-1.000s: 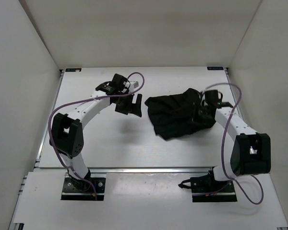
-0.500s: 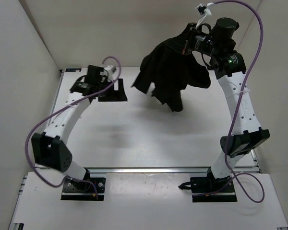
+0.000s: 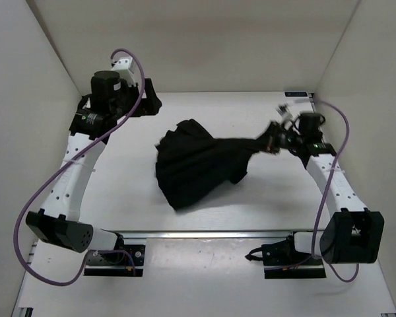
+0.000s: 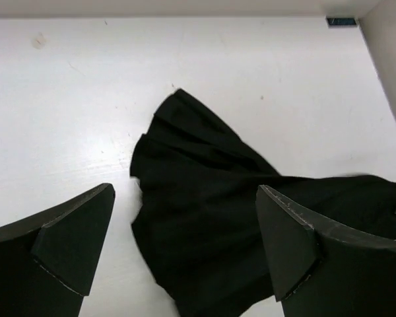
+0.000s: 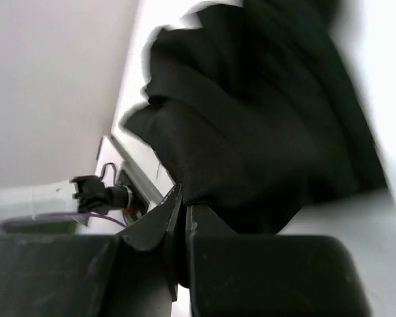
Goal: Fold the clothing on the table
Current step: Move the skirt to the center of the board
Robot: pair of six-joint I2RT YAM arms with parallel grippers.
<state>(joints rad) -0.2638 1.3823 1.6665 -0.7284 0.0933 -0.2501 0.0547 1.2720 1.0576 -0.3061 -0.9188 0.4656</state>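
Right end effector (image 3: 272,142) clamps one end of the skirt (image 3: 195,162), fanned on the surface (image 3: 264,205) beside it; left end effector (image 4: 185,195) hangs wide open. A thin pinch could slip.

Top view: high up, looking down on counter (image 3: 119,198). Left wrist: above, looking down at clothing (image 4: 204,218). Right wrist: very close, sideways. Clothing in all three.
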